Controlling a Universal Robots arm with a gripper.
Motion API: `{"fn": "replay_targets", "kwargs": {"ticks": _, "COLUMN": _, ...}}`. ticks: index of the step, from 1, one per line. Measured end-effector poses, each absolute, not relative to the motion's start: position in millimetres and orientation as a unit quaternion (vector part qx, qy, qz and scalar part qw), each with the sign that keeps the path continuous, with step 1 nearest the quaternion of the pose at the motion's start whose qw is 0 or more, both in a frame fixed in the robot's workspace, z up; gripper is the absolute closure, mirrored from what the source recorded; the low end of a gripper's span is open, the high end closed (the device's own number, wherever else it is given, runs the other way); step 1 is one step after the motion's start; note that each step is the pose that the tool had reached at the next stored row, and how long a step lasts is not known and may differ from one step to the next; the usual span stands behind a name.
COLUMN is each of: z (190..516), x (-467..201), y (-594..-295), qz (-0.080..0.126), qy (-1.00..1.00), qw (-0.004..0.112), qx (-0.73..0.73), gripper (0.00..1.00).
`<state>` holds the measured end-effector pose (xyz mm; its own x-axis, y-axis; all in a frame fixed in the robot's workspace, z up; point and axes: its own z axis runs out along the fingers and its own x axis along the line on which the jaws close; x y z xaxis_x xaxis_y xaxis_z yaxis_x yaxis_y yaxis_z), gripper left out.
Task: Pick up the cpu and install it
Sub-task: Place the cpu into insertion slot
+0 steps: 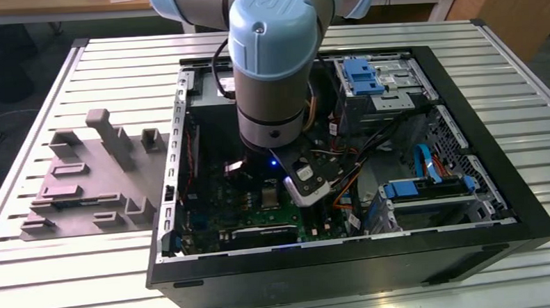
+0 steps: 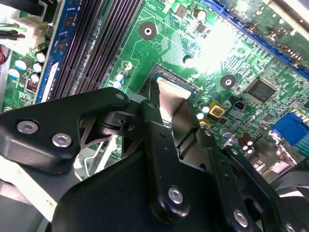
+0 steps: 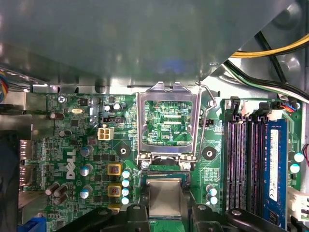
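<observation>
The cpu [image 3: 164,197], a small square chip with a silvery top and pale tan rim, lies level over the open socket on the green motherboard [image 3: 72,145]. My gripper [image 3: 165,215] is shut on the cpu, one black finger on each side of it. In the second wrist view the cpu [image 2: 172,95] shows between the black fingers [image 2: 153,121], close above the socket. The silver socket frame [image 3: 168,121] stands flipped open just beyond the chip. In the exterior view my arm [image 1: 271,70] reaches straight down into the black computer case [image 1: 499,186].
Black memory slots [image 3: 245,164] and a blue module [image 3: 273,164] run beside the socket. Yellow and black cables [image 3: 270,53] and a grey metal panel [image 3: 120,38] hang close by. A grey plastic fixture with blocks [image 1: 81,183] lies at the exterior view's left of the case.
</observation>
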<state>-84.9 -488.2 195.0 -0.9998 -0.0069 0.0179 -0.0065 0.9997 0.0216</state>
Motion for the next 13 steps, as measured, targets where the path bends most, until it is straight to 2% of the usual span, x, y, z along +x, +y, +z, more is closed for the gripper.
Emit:
{"fn": "replay_targets", "kwargs": {"ticks": 4, "z": 197.0, "x": -84.9, "y": -488.2, "qz": -0.011, "qy": -1.000, "qw": 0.009, "qx": 0.005, "gripper": 0.62}}
{"fn": "replay_targets", "kwargs": {"ticks": 5, "z": 197.3, "x": -84.9, "y": -488.2, "qz": -0.011, "qy": -1.000, "qw": 0.009, "qx": 0.005, "gripper": 0.61}}
{"fn": "replay_targets", "kwargs": {"ticks": 6, "z": 197.2, "x": -84.9, "y": -488.2, "qz": -0.011, "qy": -1.000, "qw": 0.009, "qx": 0.005, "gripper": 0.55}}
{"fn": "replay_targets", "kwargs": {"ticks": 7, "z": 197.2, "x": -84.9, "y": -488.2, "qz": -0.011, "qy": -1.000, "qw": 0.009, "qx": 0.006, "gripper": 0.55}}
{"fn": "replay_targets", "kwargs": {"ticks": 8, "z": 197.3, "x": -84.9, "y": -488.2, "qz": -0.011, "qy": -1.000, "qw": 0.009, "qx": 0.006, "gripper": 0.49}}
{"fn": "replay_targets", "kwargs": {"ticks": 13, "z": 196.2, "x": -84.9, "y": -488.2, "qz": -0.013, "qy": -1.000, "qw": 0.009, "qx": 0.006, "gripper": 0.47}}
